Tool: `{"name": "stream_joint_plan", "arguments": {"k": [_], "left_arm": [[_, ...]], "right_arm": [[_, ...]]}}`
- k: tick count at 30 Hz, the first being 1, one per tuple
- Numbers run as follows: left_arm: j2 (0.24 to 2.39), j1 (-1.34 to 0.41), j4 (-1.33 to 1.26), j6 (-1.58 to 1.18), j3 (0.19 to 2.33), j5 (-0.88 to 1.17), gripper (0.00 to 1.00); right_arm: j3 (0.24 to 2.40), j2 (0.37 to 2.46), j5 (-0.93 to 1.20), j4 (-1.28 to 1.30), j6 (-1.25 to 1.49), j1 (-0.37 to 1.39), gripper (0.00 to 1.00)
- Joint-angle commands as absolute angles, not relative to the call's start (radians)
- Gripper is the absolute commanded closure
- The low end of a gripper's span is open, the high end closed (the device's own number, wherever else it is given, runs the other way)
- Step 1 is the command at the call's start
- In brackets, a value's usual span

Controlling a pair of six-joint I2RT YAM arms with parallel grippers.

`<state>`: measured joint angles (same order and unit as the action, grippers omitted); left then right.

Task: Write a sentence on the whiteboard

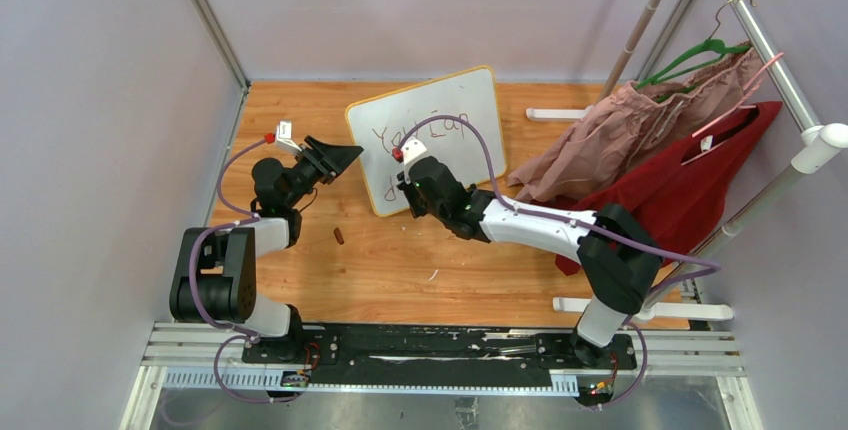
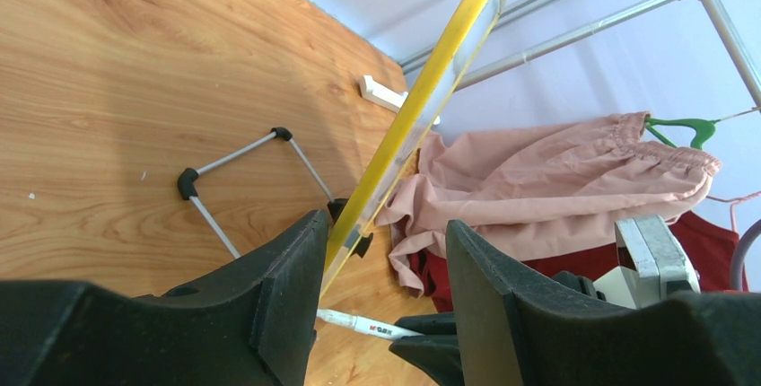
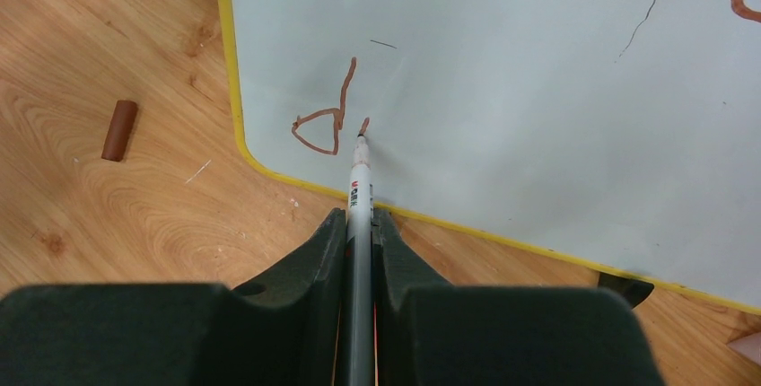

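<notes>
The whiteboard [image 1: 440,120] stands tilted on the wooden table, with reddish-brown writing "You can" [image 1: 425,130] on its top line. In the right wrist view a "d" [image 3: 323,126] and a short stroke start the second line. My right gripper [image 3: 359,220] is shut on a white marker [image 3: 360,188], whose tip touches the whiteboard [image 3: 538,90] just right of the "d". My left gripper [image 2: 386,260] is open, one finger on each side of the board's yellow edge [image 2: 422,90]; the edge lies close to the left finger. In the top view the left gripper [image 1: 345,155] is at the board's left corner.
A brown marker cap [image 1: 340,236] lies on the table left of the board's lower corner, also in the right wrist view [image 3: 118,129]. A clothes rack [image 1: 770,60] with a pink garment [image 1: 640,130] and a red garment [image 1: 690,190] stands right. The board's wire stand [image 2: 242,171] is behind it.
</notes>
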<state>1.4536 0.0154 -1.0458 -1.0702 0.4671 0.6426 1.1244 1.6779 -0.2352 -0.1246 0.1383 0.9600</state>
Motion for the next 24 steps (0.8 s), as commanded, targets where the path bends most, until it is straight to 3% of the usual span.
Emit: {"name": "stream_joint_plan", "arguments": {"k": [1,24], "left_arm": [[1.452,0.011,-1.086,-1.064,0.466,0.654,0.44],[1.452,0.010,-1.089,-1.066,0.465,0.655,0.44]], "right_arm": [[1.123,1.692,-0.247,-0.094,0.152,0.956,1.00],[1.148,1.673,-0.280,-0.071,0.139,0.910,1.00]]}}
